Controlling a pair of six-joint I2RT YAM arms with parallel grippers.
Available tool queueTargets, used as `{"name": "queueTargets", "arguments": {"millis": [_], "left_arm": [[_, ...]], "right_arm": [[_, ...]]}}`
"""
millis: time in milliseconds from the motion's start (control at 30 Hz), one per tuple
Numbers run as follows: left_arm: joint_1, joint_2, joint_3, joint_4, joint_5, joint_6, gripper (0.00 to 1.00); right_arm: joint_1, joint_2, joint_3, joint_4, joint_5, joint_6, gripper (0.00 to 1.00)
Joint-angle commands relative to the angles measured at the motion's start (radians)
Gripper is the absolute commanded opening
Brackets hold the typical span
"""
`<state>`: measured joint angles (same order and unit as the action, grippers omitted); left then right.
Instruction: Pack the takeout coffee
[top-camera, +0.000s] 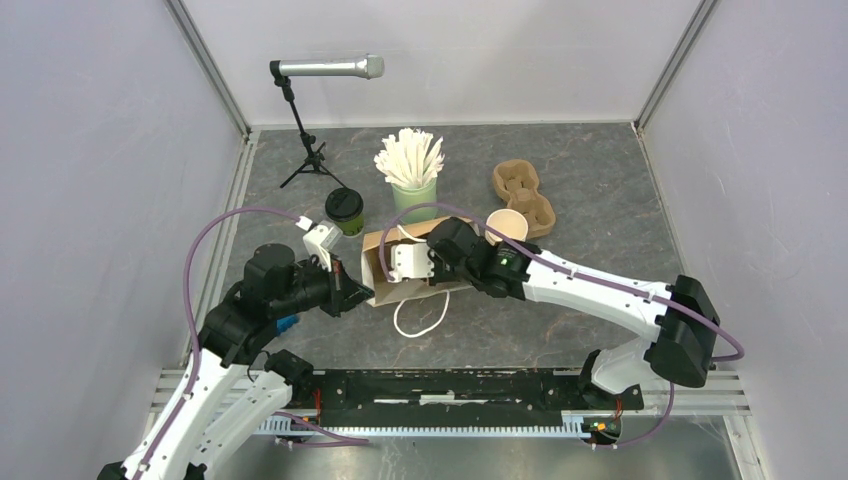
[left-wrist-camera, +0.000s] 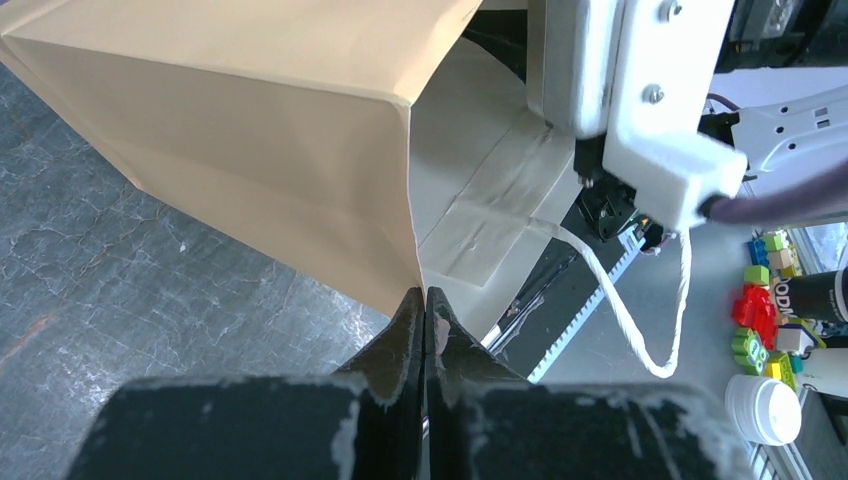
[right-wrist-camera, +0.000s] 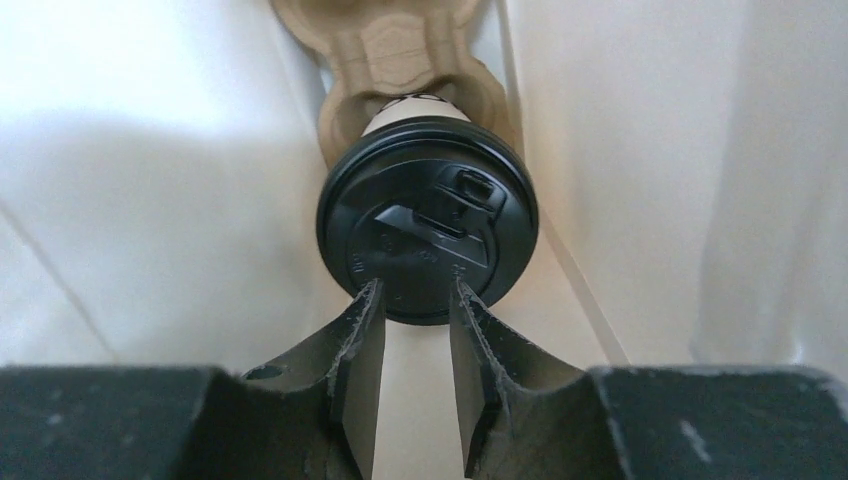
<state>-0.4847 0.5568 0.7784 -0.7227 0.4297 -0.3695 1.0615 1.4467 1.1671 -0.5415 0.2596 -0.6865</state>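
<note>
Judging the takeout coffee (right-wrist-camera: 427, 215) light and crushable, I'd pinch its stiff rim gently. My right gripper (right-wrist-camera: 415, 288) gapes empty at its six o'clock

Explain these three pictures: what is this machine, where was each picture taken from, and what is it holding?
Two white robot arms stand at a table's edge, each ending in two fingers. The wide picture comes from a camera overhead; the others from cameras on each wrist. The left fingers are shut on the edge of a brown paper bag standing upright. The right fingers stand apart, gripping nothing visible, facing a black-lidded paper cup seated in a cardboard carrier inside the bag. Outside stand an olive-green cup with a black lid, a mint-green cup of white sticks, a second cardboard carrier, a cream cup and a microphone.
</note>
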Motion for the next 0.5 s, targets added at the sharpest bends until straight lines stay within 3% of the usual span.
{"name": "queueTargets", "arguments": {"millis": [0,467], "left_arm": [[-0.003,-0.013,0.001,0.043,0.046,-0.034,0.02],[-0.004,-0.013,-0.001,0.038,0.055,-0.034,0.02]], "right_arm": [[-0.031,-0.004,-0.012,0.101,-0.026,0.031,0.34],[-0.076,0.053,-0.056,0.228,-0.068,0.063,0.32]]}}
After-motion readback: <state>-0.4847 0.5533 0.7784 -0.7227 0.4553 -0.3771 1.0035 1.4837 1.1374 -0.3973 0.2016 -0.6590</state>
